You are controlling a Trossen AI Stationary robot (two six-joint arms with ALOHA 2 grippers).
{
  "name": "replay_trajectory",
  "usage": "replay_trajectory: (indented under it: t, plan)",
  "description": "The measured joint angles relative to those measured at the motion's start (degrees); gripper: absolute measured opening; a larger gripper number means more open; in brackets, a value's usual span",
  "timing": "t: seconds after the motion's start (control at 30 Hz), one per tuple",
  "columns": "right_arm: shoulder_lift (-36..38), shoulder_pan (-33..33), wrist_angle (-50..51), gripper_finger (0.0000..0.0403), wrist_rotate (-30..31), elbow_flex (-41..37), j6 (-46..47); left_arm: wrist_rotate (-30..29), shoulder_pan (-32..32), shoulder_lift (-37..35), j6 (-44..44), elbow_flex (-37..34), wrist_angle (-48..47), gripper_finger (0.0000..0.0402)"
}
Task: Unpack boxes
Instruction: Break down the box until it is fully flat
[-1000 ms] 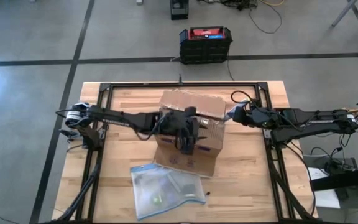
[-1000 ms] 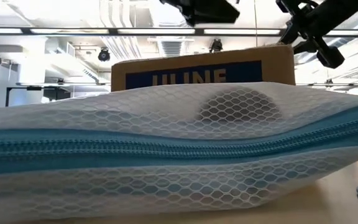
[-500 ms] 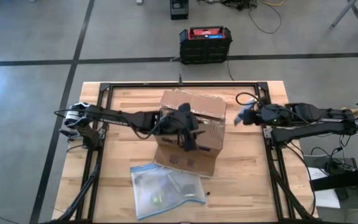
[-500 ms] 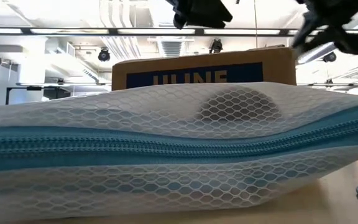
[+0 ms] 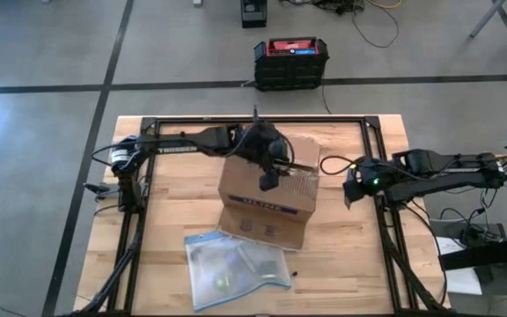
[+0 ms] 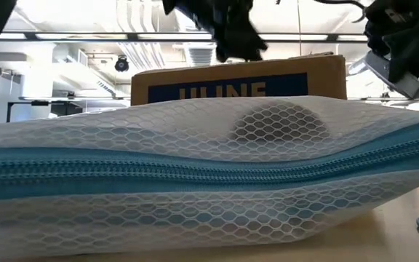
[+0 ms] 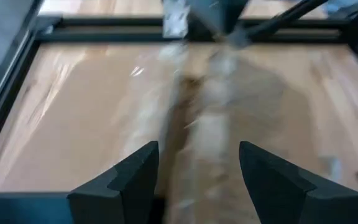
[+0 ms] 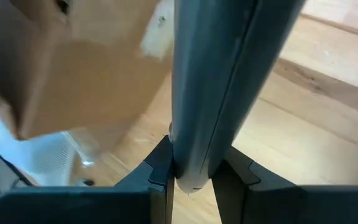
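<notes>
The brown cardboard box (image 5: 267, 189) stands on the middle of the table, its blue ULINE label (image 6: 228, 91) facing the near edge. My left gripper (image 5: 267, 179) is open over the box top. In the left wrist view its fingers (image 7: 197, 174) stand on either side of the taped seam (image 7: 213, 118), apart from it as far as I can see. My right gripper (image 5: 349, 192) hangs to the right of the box, shut on a dark grey bar-shaped tool (image 8: 222, 74). The box (image 8: 73, 74) shows beyond that tool. My right gripper pinches the dark tool between its two fingers near one end (image 8: 188, 171). The rest of the tool runs up from the fingertips toward the wrist camera, across the fingers. The tool is lifted clear of the table and of the box.
A clear zip pouch with a blue edge (image 5: 231, 269) lies on the table near the front edge, filling the low view (image 6: 195, 175). Black frame rails (image 5: 381, 229) run along the table's sides. A black crate with a red top (image 5: 290, 62) sits on the floor beyond the table.
My left arm has swung toward the far edge, and its gripper now comes over the box top from the far side. My right gripper has drawn back from the box toward the table's right and near edges, still shut on the tool. The box has stayed put.
</notes>
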State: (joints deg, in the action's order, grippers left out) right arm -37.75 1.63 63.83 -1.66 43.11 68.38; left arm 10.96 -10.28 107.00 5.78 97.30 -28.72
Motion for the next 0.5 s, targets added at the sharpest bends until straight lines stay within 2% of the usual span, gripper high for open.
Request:
replay_trajectory:
  t: [0.2,0.37,0.5]
  plan:
    - [-1.5,0.0,-0.8,0.0056,-5.3,-4.0,-0.5,6.1,-2.5,0.3,0.6,0.2,-1.2,0.0229]
    - [-2.2,0.0,-4.7,0.0056,-8.5,-8.5,-0.2,13.9,-2.9,0.9,-0.4,0.1,-5.2,0.0228]
    - [-2.3,0.0,-8.6,0.0056,-9.1,-11.5,0.0,12.5,-2.6,0.9,2.5,0.1,-8.6,0.022]
